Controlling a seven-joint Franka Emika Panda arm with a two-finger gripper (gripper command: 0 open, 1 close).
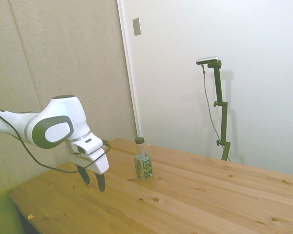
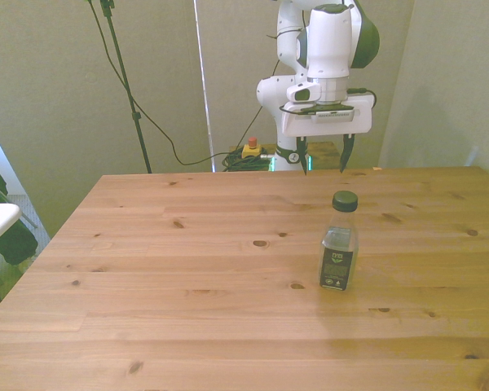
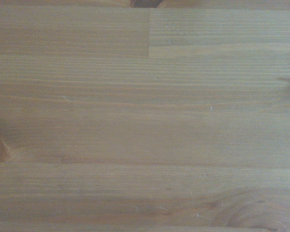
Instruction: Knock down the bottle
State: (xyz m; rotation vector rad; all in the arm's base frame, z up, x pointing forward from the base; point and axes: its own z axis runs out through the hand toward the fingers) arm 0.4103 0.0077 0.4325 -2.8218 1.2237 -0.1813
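The bottle (image 2: 339, 242) is standing upright on the wooden table (image 2: 187, 309), right of centre in the front view, and nothing is touching it. Its cap is reading dark in the front view and dark green in the side view too, while the green label with white markings is showing plainly in the side view on the bottle (image 1: 143, 165).

Farther back, the gripper (image 2: 323, 154) is hanging over the table's far edge with its two dark fingers (image 2: 347, 152) pointing down and standing well apart, holding nothing. In the side view the gripper (image 1: 93, 179) is hovering a little above the boards, with open table between it and the bottle.

The wrist camera is showing only bare wooden planks (image 3: 145, 121) with a few knots.
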